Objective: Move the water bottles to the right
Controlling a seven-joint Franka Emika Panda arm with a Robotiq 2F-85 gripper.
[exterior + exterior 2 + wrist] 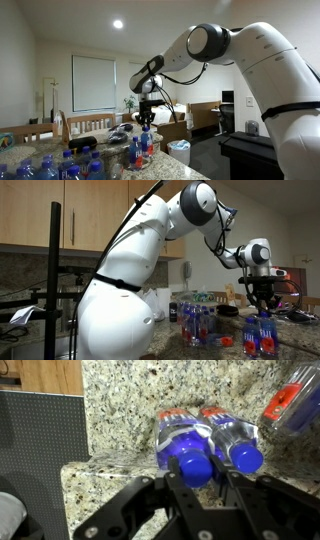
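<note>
Water bottles point(228, 428) stand upright on the speckled stone table point(120, 410). Their blue caps point up and their long sides go straight up and down. In the wrist view two of them stand side by side, touching, and we look down on their caps.

The tool point(198, 482) reaches down from above onto the pinched bottle point(193, 462). Its fingers point(172, 482) sit one on each side of that blue cap and squeeze it, closed only part of the way. I cannot tell if this bottle's bottom touches the table. The neighbour bottle point(246, 457) stands just beside it, outside the fingers. A third bottle point(290, 395) with a red label is near, toward the corner of the view.

In an exterior view the tool point(146, 118) is right over a small bunch of bottles point(140, 148), and more bottles point(70, 168) stand nearer the camera. In an exterior view the tool point(266, 302) sits on top of red-label bottles point(260, 335), and another bunch point(195, 322) stands apart from them.
</note>
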